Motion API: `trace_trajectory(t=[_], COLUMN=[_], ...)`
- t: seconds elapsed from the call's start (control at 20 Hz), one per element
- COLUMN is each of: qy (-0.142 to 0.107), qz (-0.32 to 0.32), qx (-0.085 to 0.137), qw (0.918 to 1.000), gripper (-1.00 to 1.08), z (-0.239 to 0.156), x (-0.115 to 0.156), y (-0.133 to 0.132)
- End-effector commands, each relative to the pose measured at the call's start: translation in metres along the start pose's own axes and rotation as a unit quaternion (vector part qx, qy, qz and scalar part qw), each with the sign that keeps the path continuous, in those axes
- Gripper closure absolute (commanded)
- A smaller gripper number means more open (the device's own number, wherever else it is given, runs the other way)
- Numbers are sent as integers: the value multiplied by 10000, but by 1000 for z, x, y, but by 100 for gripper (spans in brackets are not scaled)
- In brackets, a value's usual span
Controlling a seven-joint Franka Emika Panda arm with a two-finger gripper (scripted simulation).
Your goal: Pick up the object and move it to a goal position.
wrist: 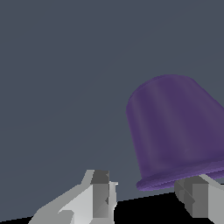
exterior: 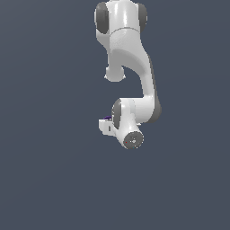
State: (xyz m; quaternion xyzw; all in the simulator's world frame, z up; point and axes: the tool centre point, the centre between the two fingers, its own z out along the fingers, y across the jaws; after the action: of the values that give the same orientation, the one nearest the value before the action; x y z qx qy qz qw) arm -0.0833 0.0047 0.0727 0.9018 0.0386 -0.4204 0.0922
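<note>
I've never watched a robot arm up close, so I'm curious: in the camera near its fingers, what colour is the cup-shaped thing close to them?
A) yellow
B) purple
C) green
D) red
B: in the wrist view the cup-like object is plainly purple, sitting beside the grey gripper fingers, with its wider rim toward them.

We see a plain, flat slate-grey surface (exterior: 49, 170) in the background of both views, uniform in tone and without any markings or edges we can make out. In the wrist view a black band (wrist: 144, 210) runs across the frame beyond the grey; we cannot tell what it is.
</note>
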Motion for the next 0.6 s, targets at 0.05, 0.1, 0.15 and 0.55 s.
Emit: trace_trajectory(t=[0.05,0.1,0.15,0.55], qy=[1,-2,-2,-2], qz=[0,0,0,0], qx=[0,-2,-2,-2], qw=[10000,10000,10000,10000], gripper=[-20,-20,108,108], z=[4,5,5,5], x=[0,0,0,0], y=[0,0,0,0])
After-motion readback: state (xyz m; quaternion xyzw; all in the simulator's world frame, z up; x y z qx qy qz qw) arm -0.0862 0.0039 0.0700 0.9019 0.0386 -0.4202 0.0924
